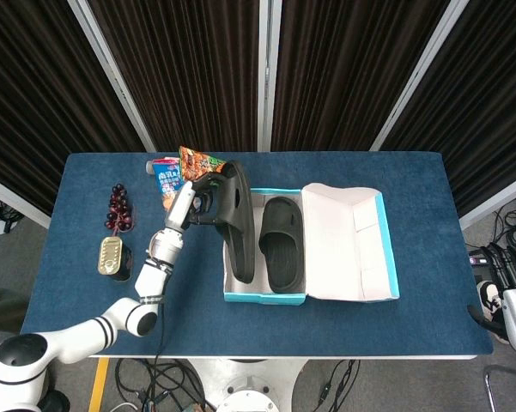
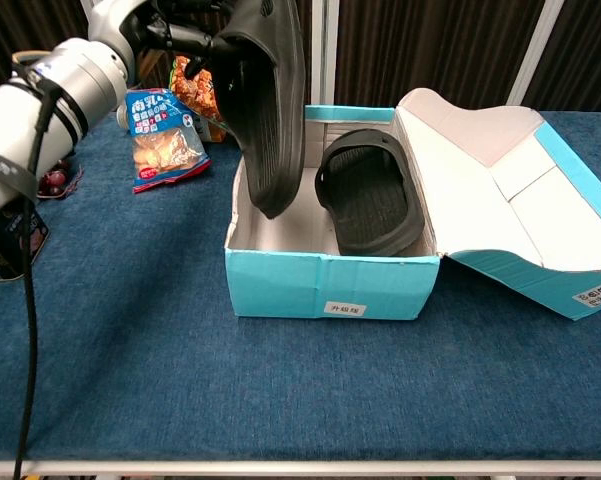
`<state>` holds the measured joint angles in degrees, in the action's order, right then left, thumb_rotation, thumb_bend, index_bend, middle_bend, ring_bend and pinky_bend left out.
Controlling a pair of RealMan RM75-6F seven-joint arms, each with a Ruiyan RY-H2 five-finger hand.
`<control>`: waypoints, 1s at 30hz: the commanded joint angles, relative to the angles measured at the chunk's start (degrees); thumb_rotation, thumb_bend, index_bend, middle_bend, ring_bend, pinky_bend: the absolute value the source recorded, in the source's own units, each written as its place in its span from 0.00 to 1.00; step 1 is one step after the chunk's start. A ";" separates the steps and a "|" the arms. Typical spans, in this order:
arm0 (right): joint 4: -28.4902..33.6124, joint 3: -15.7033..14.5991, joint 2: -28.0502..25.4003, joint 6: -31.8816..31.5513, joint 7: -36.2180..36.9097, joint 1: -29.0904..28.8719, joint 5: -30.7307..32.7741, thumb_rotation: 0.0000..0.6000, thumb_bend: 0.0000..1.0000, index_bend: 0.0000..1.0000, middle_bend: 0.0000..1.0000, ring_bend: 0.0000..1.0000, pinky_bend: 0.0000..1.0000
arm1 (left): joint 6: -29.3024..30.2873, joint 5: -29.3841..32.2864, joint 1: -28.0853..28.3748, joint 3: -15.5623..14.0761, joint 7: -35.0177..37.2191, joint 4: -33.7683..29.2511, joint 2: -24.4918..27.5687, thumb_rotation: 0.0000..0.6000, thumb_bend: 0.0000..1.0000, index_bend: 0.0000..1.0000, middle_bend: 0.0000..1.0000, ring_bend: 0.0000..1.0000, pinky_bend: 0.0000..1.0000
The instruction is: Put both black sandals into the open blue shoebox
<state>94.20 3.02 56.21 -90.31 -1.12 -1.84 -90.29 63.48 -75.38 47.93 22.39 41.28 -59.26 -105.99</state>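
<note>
1. The left hand point(image 1: 199, 199) grips the second black sandal point(image 1: 237, 225) by its strap end, its fingers closed around it, and holds the sandal in the air over the left half of the blue shoebox point(image 1: 266, 296).
2. The sandal hangs tilted, sole facing outward. Its long axis runs nearly along the box's length, and its free end dips toward the empty left side, just above the box's rim in the chest view point(image 2: 265, 110).
3. The right hand point(image 1: 506, 279) hangs well off the table's right edge, far from the box, holding nothing, with its fingers apart.
4. Inside the box, the first black sandal point(image 1: 282, 242) lies flat on the right side, strap up. The space beside it looks free, so lowering and flattening the held sandal should seat it there.
5. The box's lid point(image 1: 348, 245) lies folded open to the right.
</note>
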 commanded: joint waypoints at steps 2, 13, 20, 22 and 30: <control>0.04 -0.02 0.08 -0.08 -0.15 0.03 -0.18 1.00 0.06 0.00 0.07 0.00 0.00 | 4.06 -3.62 0.71 -2.52 0.60 6.56 -4.01 1.00 0.00 0.51 0.51 0.76 0.80; 0.48 -0.02 0.03 -0.16 -0.51 0.28 -0.04 1.00 0.06 0.00 0.07 0.00 0.00 | 3.16 -4.23 0.84 -4.87 2.73 12.56 -7.83 1.00 0.00 0.51 0.51 0.76 0.79; 0.62 0.04 -0.01 -0.24 -0.73 0.34 -0.09 1.00 0.06 0.00 0.07 0.00 0.00 | -1.73 -1.16 1.38 -3.94 -0.08 10.16 -7.44 1.00 0.00 0.50 0.51 0.77 0.78; 0.56 0.07 -0.01 -0.29 -0.60 0.40 0.00 1.00 0.06 0.00 0.07 0.00 0.00 | -3.43 -0.18 1.16 -4.04 -1.15 9.10 -7.02 1.00 0.00 0.50 0.51 0.78 0.78; 0.36 0.23 0.08 0.16 -0.40 0.20 0.27 1.00 0.06 0.00 0.07 0.00 0.00 | -9.98 4.07 0.35 -3.68 -3.98 4.90 -5.02 1.00 0.00 0.48 0.52 0.80 0.75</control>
<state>94.56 3.25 56.29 -90.16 -1.53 -1.64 -90.02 54.60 -72.20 48.45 18.52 37.91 -53.49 -111.62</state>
